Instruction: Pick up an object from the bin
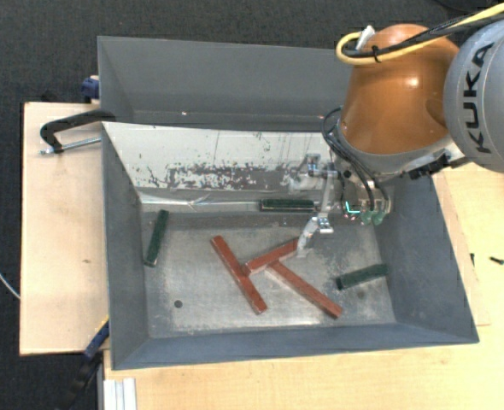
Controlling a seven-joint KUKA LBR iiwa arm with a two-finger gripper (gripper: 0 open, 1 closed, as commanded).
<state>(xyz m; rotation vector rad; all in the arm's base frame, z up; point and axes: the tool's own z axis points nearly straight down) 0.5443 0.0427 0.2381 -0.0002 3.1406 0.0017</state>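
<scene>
Grey bin (120, 229) floor: your jaws, open or shut you cannot tell, hang at the middle red stick's (269, 258) upper end. Likely light, stiff; grip across midlength.

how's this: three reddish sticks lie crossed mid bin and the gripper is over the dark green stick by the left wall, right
Not quite. The camera view shows the gripper over the end of one of the three reddish sticks crossed in the middle of the bin, not over the dark green stick by the left wall.
</scene>
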